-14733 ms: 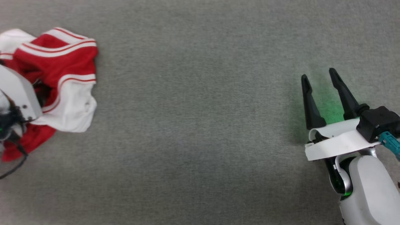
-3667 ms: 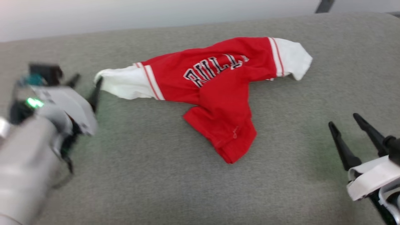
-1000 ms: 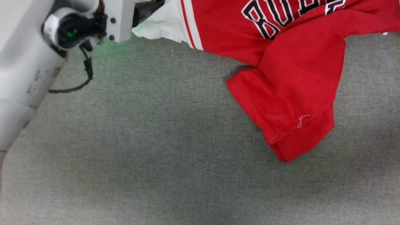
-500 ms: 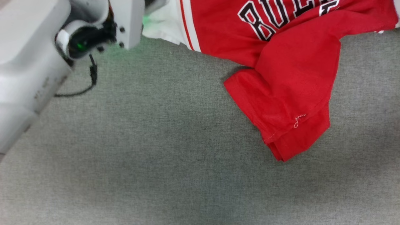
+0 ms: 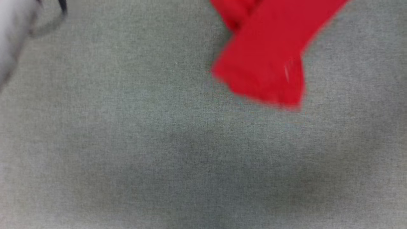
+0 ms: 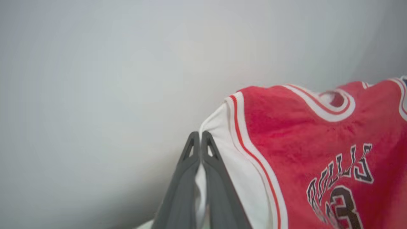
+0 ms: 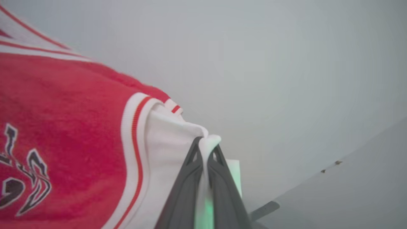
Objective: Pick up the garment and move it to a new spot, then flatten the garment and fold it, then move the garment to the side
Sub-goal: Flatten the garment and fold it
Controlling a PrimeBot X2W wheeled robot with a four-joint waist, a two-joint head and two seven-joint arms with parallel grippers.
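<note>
Jersey [image 6: 286, 136] is hanging between two grips: left fingers [image 6: 181, 187] are clamping one white end, right fingers [image 7: 184, 190] the other, red hem dangling over the tabletop [image 5: 159, 143].

In the head view the garment [image 5: 264, 54] is blurry, and the top edge cuts it off. A pale arm [image 5: 12, 31] in the top left corner is blurry too. In the left wrist view the bottom edge cuts off the black number [image 6: 345, 208]. In the right wrist view the left edge cuts off the letters [image 7: 35, 179].
</note>
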